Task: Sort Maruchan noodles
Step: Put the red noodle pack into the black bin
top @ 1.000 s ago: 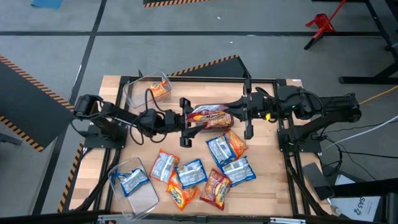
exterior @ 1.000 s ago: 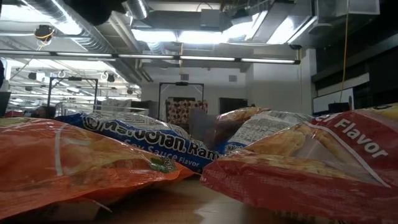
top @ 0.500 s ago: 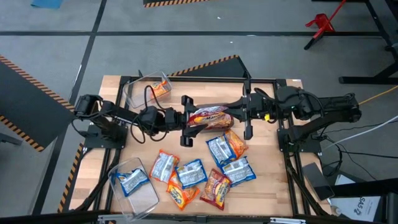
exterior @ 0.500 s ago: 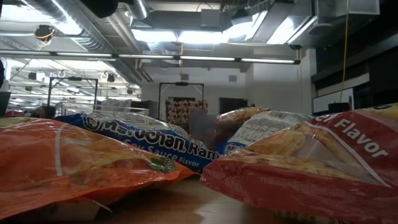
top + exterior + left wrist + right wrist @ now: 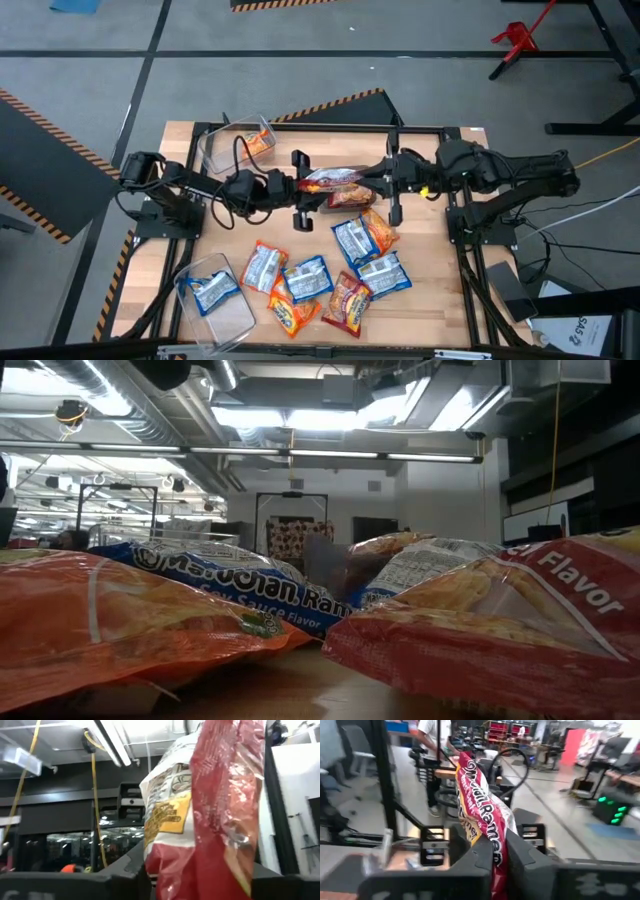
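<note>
Loose noodle packets (image 5: 330,275) lie on the near part of the desk (image 5: 440,300). Above its middle, the right gripper (image 5: 372,182) pinches a red packet (image 5: 335,182). The left gripper (image 5: 300,190) sits around its other end; I cannot tell its grip.

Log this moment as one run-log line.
stage: handover above table | right claw: shut on red crinkly plastic ramen packet | left claw: around packet's other end | loose packets: near table edge

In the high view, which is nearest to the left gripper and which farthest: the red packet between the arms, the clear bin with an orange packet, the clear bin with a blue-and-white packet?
1. Red packet, right at the left gripper, mid-table.
2. Bin with the orange packet, at the table's far left corner.
3. Bin with the blue-and-white packet, at the near left corner.
</note>
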Robot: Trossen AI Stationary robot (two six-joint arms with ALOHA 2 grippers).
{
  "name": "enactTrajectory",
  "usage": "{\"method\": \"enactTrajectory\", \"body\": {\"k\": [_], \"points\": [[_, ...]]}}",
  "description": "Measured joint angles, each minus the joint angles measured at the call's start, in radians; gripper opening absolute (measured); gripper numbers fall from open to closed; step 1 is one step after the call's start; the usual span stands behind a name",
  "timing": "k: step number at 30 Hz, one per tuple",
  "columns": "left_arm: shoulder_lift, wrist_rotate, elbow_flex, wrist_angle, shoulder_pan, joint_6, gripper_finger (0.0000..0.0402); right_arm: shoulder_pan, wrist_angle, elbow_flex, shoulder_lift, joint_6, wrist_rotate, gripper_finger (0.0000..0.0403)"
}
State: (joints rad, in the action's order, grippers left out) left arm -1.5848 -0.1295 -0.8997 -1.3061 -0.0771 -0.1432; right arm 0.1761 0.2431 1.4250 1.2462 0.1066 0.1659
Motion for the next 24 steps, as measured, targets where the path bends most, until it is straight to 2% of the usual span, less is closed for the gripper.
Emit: {"method": "enactTrajectory", "body": {"k": [3,7,9,11,16,24], "points": [[0.0,-0.076,0.0,0.034,0.0,0.001,0.0105,0.0,0.039,0.0,-0.027,0.085,0.063,0.0058],[0.0,-0.205,0.0,0.087,0.0,0.002,0.0085,0.0,0.126,0.028,-0.087,0.111,0.153,0.0114],[0.0,-0.302,0.0,0.13,0.0,0.005,0.0083,0.0,0.186,0.046,-0.118,0.111,0.201,0.0139],[0.0,-0.44,0.0,0.179,0.0,0.04,0.0083,0.0,0.239,0.06,-0.146,0.111,0.248,0.0159],[0.0,-0.695,0.0,0.352,0.002,0.248,0.0081,0.0,0.295,0.068,-0.219,0.083,0.347,0.0186],[0.0,-0.872,0.0,0.677,-0.031,0.673,0.008,0.0,0.33,0.068,-0.265,0.052,0.42,0.0183]]}}
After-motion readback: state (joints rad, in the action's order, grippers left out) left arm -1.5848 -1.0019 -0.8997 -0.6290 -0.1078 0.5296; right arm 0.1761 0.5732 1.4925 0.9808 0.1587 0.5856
